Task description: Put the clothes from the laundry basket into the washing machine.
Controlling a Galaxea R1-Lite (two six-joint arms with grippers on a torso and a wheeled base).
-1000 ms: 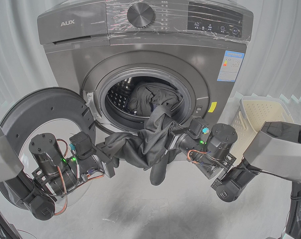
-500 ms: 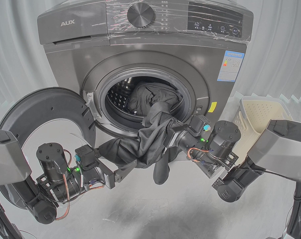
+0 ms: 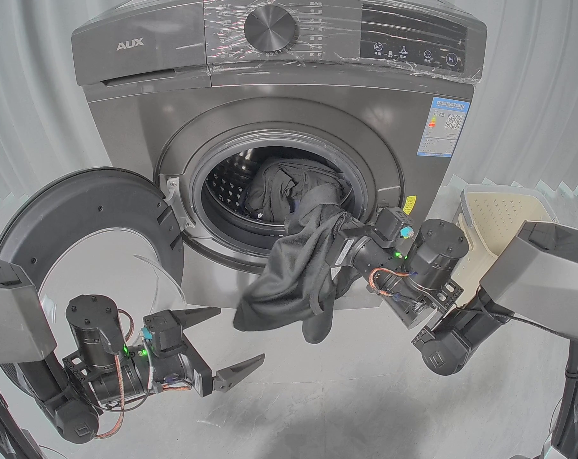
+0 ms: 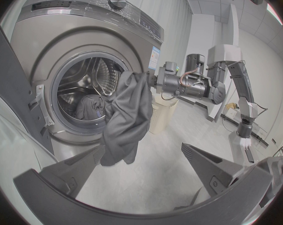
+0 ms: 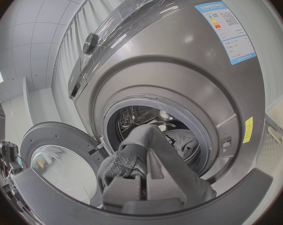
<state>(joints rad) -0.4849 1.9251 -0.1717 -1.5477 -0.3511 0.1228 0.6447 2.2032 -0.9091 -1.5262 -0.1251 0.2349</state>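
Door [image 3: 85, 218]: round, swung wide open at the left of the washing machine [image 3: 142, 116].

Left claw [image 3: 241, 333]: released, holding nothing, low over the floor in front of the door and close to the cloth's hanging end.

Drum mouth [image 3: 203, 180]: open, with one dark piece of clothing [image 3: 282, 183] lying inside.

Dark garment [image 3: 289, 275]: the item in hand. Its upper part lies across the lower lip of the mouth and the long remainder hangs outside, above the floor.

Right claw [image 5: 144, 172]: clenched on an upper fold of the garment, just outside the lower right of the mouth.

Laundry basket [image 3: 499, 218]: cream, on the floor just beside the machine's right side.

Handling: judged mid-insertion. The right claw should carry its fold over the lip and deep toward the drum's back before letting go, or the hanging weight may drag the cloth out again. The free left claw could gather the dangling end from below and feed it in. Keep the fabric off the door seal and latch.
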